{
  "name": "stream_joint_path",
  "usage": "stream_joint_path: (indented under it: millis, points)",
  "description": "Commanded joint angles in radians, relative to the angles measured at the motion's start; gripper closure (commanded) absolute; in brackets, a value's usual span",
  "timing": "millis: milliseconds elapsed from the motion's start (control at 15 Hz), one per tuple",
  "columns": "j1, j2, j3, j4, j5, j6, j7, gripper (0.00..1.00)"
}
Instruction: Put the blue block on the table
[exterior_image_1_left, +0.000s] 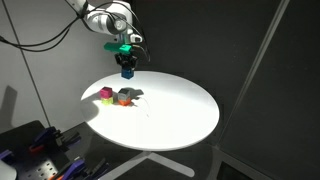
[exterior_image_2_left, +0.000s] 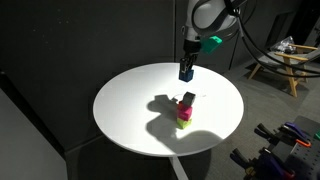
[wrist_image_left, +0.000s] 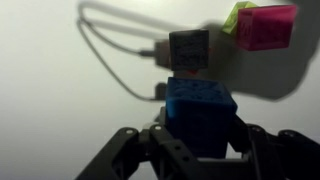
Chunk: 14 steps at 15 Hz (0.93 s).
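My gripper (exterior_image_1_left: 127, 62) is shut on the blue block (exterior_image_1_left: 128, 71) and holds it in the air above the far part of the round white table (exterior_image_1_left: 180, 120). In both exterior views the block (exterior_image_2_left: 186, 72) hangs clear of the tabletop (exterior_image_2_left: 130, 110). In the wrist view the blue block (wrist_image_left: 200, 112) sits between my two dark fingers (wrist_image_left: 200, 140), with the white table (wrist_image_left: 60, 110) below.
A magenta cube (exterior_image_1_left: 105, 95), a dark grey cube (exterior_image_1_left: 126, 96) and a yellow-green piece (wrist_image_left: 238, 12) lie clustered on the table near the block's shadow. They also show in an exterior view (exterior_image_2_left: 186, 110) and in the wrist view (wrist_image_left: 265, 27). A chair (exterior_image_2_left: 290, 60) stands off the table.
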Motion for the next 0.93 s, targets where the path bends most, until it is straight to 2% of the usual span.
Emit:
stream_joint_path:
  millis: [0, 867]
  points:
    - [-0.014, -0.09, -0.01, -0.036, -0.021, -0.048, 0.043, 0.71]
    - [-0.07, -0.325, -0.051, -0.308, -0.029, -0.011, 0.062, 0.71]
